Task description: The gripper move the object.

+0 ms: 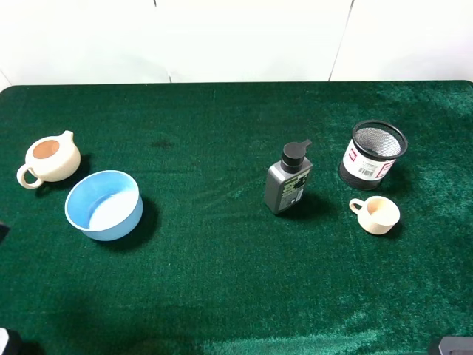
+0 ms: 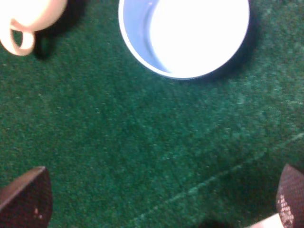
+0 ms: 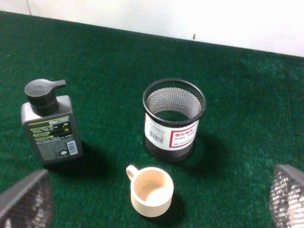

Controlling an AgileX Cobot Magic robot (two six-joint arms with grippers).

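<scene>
The object, a dark-grey pump bottle (image 1: 288, 181) with a black cap and green-white label, stands upright right of the table's middle. It also shows in the right wrist view (image 3: 50, 130). My right gripper (image 3: 156, 202) is open and empty, its fingertips (image 3: 26, 199) wide apart, drawn back from the bottle near the front edge. Only a dark corner of it (image 1: 452, 345) shows in the exterior view. My left gripper (image 2: 159, 202) is open and empty over bare cloth, in front of the blue bowl, far from the bottle.
A black mesh cup (image 1: 375, 154) with a white label stands right of the bottle, with a small cream cup (image 1: 378, 214) in front of it. A blue bowl (image 1: 103, 205) and a cream teapot (image 1: 49, 158) stand at the left on green cloth (image 1: 222, 281).
</scene>
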